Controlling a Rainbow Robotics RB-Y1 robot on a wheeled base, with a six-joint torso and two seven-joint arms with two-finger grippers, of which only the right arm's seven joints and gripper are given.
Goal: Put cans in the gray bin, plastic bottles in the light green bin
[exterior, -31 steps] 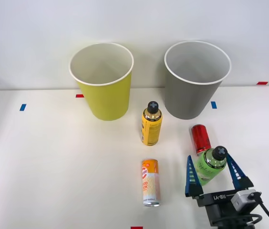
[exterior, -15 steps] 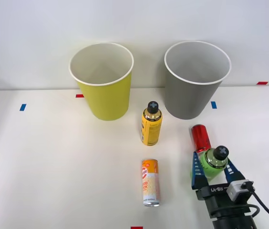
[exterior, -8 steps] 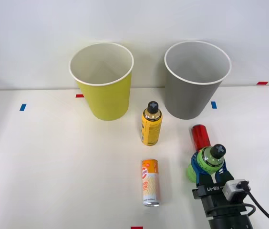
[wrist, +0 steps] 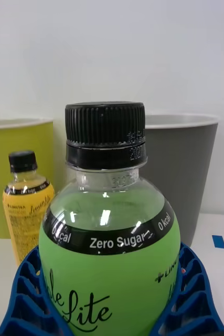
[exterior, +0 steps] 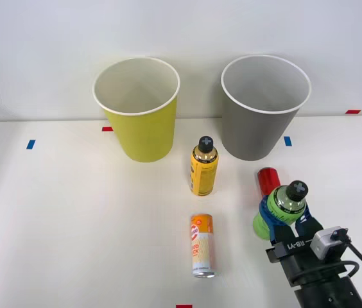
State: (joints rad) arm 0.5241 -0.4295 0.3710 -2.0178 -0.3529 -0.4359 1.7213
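Observation:
My right gripper (exterior: 286, 222) is shut on the bright green bottle (exterior: 282, 210) with a black cap, at the near right of the table. In the wrist view the green bottle (wrist: 109, 247) sits between the blue ribbed fingers (wrist: 25, 291). The short red can (exterior: 268, 179) lies just behind it. The yellow-orange bottle (exterior: 203, 166) stands upright at the centre, also the yellow-orange bottle (wrist: 26, 202) in the wrist view. The orange and white can (exterior: 202, 245) lies on its side in front of it. The light green bin (exterior: 137, 110) is at the back left, the gray bin (exterior: 264, 106) at the back right.
Small blue (exterior: 31, 144) and red (exterior: 353, 111) tape marks dot the white table. A white wall rises right behind the bins. Open table stretches to the left of the bottles.
The fingers closed onto the green bottle, which was loose between them before. Bottle and gripper have since shifted slightly and the bottle looks a little raised.

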